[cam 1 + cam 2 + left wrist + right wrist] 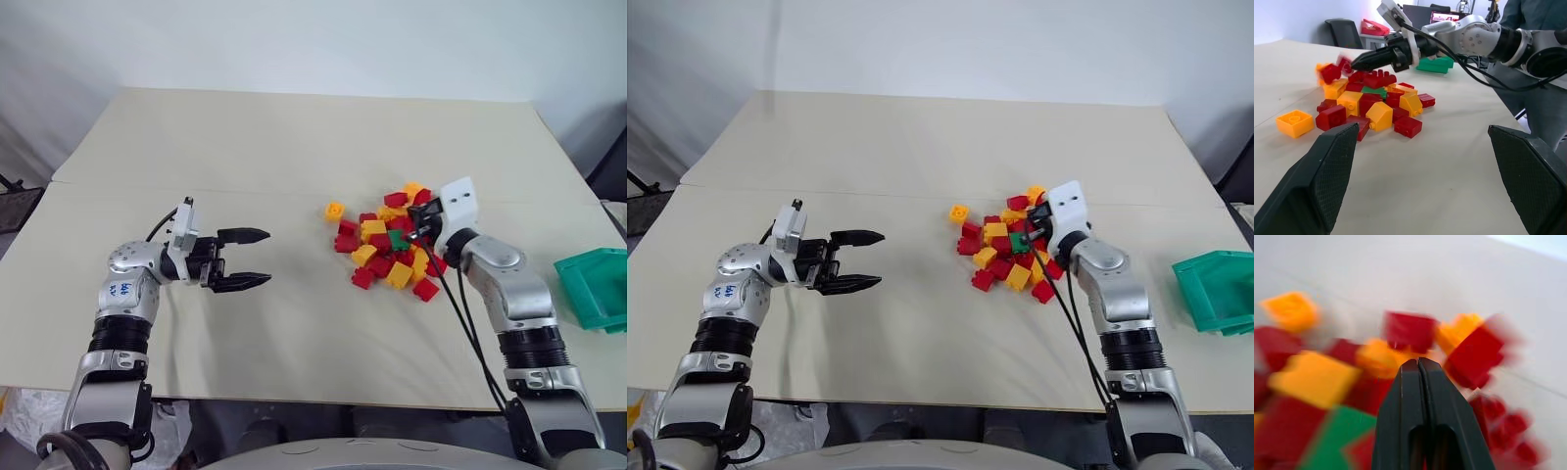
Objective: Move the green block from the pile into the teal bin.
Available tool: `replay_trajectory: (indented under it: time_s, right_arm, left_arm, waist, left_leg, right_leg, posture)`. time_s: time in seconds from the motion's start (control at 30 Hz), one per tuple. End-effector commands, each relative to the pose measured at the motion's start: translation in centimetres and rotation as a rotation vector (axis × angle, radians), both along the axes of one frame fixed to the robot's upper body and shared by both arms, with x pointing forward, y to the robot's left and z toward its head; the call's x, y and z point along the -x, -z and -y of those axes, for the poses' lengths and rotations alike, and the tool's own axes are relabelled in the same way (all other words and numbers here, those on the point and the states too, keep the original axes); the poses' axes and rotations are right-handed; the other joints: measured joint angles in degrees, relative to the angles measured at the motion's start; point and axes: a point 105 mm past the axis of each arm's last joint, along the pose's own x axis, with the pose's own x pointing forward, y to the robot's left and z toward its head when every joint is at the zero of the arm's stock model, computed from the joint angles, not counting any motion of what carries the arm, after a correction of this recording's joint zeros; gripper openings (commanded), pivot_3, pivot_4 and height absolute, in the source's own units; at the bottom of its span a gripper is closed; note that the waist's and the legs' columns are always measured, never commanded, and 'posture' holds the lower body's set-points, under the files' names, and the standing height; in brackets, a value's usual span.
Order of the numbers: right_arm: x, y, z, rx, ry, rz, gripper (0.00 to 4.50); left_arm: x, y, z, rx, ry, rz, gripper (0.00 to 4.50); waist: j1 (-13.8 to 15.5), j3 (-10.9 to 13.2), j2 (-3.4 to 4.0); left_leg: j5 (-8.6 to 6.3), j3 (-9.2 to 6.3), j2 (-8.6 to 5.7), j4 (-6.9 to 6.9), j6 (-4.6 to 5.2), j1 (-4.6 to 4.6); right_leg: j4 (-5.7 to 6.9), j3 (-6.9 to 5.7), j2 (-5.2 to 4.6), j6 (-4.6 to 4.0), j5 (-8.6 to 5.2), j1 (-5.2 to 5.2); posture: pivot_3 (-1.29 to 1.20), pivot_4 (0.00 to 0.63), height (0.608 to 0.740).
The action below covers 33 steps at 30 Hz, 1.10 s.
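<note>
Your right gripper (1420, 363) has its smooth black fingers pressed together, empty, over the pile (390, 247).
Your green block (397, 239), studded plastic, lies among glossy red and yellow bricks; your left gripper (247, 258) is spread apart; your angular teal bin (596, 287) sits well right.

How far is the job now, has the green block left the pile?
Nothing is finished. The green block lies in the pile. The right gripper, shut with nothing between its fingers, pokes among the bricks there. The teal bin holds no green block. Grasping and carrying remain.
</note>
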Motion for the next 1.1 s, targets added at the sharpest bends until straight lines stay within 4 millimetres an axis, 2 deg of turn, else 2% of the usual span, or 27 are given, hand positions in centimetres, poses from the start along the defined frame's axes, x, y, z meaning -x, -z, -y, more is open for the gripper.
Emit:
replay_trajectory:
  time_s: [0.03, 0.07, 0.2, 0.3, 0.47, 0.53, 0.73, 0.87, 0.93, 1.0, 1.07, 1.1]
  right_arm:
    - [0.1, -1.5, 0.4, 0.038, -0.017, 0.059, 0.03]
    - [0.1, -1.5, 0.4, 0.04, -0.02, 0.061, 0.03]
    - [0.8, -2.1, -2.5, 0.03, -0.148, 0.06, 0.03]
    - [1.0, -1.7, -3.7, 0.03, -0.189, 0.037, 0.03]
    - [1.7, 0.1, -4.8, 0.062, -0.239, -0.053, 0.03]
    - [2.1, 0.4, -4.3, 0.073, -0.229, -0.071, 0.03]
    - [2.5, 0.2, -1.0, 0.106, -0.124, -0.058, 0.03]
    - [3.1, -0.7, 2.3, 0.153, -0.046, -0.038, 0.03]
    - [4.0, -2.0, 2.2, 0.162, -0.085, -0.009, 0.03]
    - [4.8, -2.1, 1.5, 0.162, -0.147, -0.057, 0.03]
    - [6.3, -1.2, 1.2, 0.207, -0.217, -0.197, 0.4]
    - [7.1, -1.8, 0.7, 0.213, -0.273, -0.184, 0.61]
  left_arm:
    - [0.0, -1.0, 0.0, 0.017, 0.004, 0.048, 4.5]
    - [0.0, -1.0, 0.0, 0.017, 0.003, 0.049, 4.5]
    - [-0.1, -0.9, 0.1, 0.021, -0.006, 0.05, 4.5]
    - [-0.2, -0.9, 0.2, 0.024, -0.01, 0.05, 4.5]
    - [-0.2, -0.8, 0.5, 0.035, -0.014, 0.051, 4.5]
    - [-0.1, -0.7, 0.6, 0.039, -0.018, 0.052, 4.5]
    - [-0.1, -0.6, 0.6, 0.049, -0.032, 0.058, 4.5]
    - [-0.1, -0.5, 0.7, 0.053, -0.034, 0.059, 4.5]
    - [-0.1, -0.4, 0.7, 0.053, -0.034, 0.058, 4.5]
    - [0.0, -0.3, 0.7, 0.053, -0.032, 0.057, 4.5]
    - [0.0, -0.3, 0.8, 0.053, -0.029, 0.058, 4.5]
    - [0.0, -0.3, 0.8, 0.053, -0.028, 0.058, 4.5]
  waist:
    - [-0.1, 0.0, 0.03]
    - [-0.3, 0.0, 0.05]
    - [-0.9, 0.1, 0.09]
    - [-1.2, 0.1, 0.09]
    - [-1.2, 0.1, 0.13]
    - [-1.2, 0.1, 0.13]
    - [-1.0, 0.1, 0.14]
    - [-1.1, 0.1, 0.18]
    - [-1.0, 0.2, 0.25]
    - [-1.1, 0.2, 0.31]
    - [-1.2, 0.2, 0.33]
    - [-1.1, 0.2, 0.33]
  left_leg:
    - [0.0, 0.0, 0.01, 0.0, 0.0, 0.0]
    - [0.0, 0.01, 0.02, 0.0, 0.0, 0.0]
    - [0.0, 0.01, 0.05, 0.0, 0.0, 0.01]
    - [0.0, 0.0, 0.07, 0.0, 0.0, 0.02]
    - [0.0, -0.01, 0.07, 0.01, 0.0, 0.02]
    - [0.0, -0.01, 0.06, 0.01, 0.0, 0.01]
    - [-0.01, -0.02, -0.07, 0.03, 0.01, -0.02]
    - [-0.02, -0.02, -0.05, 0.02, 0.02, -0.01]
    - [-0.02, -0.02, -0.05, 0.01, 0.02, -0.02]
    - [-0.02, 0.01, -0.07, 0.02, 0.02, -0.02]
    - [-0.02, 0.03, -0.03, 0.05, 0.03, 0.0]
    - [-0.03, 0.04, 0.0, 0.05, 0.04, 0.01]
  right_leg:
    - [0.0, 0.0, 0.01, 0.0, 0.0, 0.0]
    - [0.01, 0.01, 0.02, 0.0, 0.0, 0.0]
    - [0.04, 0.02, 0.06, 0.01, 0.0, 0.0]
    - [0.05, 0.02, 0.06, 0.01, 0.0, 0.0]
    - [0.06, 0.02, 0.0, 0.01, 0.0, -0.01]
    - [0.05, 0.02, -0.17, 0.01, 0.0, -0.01]
    - [0.02, -0.01, -0.42, 0.02, 0.01, 0.0]
    - [0.0, -0.02, -0.4, 0.03, 0.02, 0.0]
    - [-0.01, -0.02, -0.36, 0.03, 0.02, 0.0]
    - [-0.01, 0.0, -0.2, 0.05, 0.03, 0.0]
    - [0.0, 0.04, -0.08, 0.07, 0.04, 0.01]
    - [0.01, 0.06, -0.04, 0.07, 0.04, 0.01]
  posture:
    - [0.0, 0.15, 0.74]
    - [0.0, 0.15, 0.74]
    - [0.0, 0.15, 0.74]
    - [0.0, 0.15, 0.74]
    - [0.0, 0.15, 0.74]
    - [0.0, 0.15, 0.74]
    - [0.0, 0.15, 0.74]
    - [0.0, 0.15, 0.74]
    - [0.0, 0.15, 0.74]
    - [0.0, 0.15, 0.74]
    - [0.0, 0.15, 0.74]
    - [0.0, 0.15, 0.74]
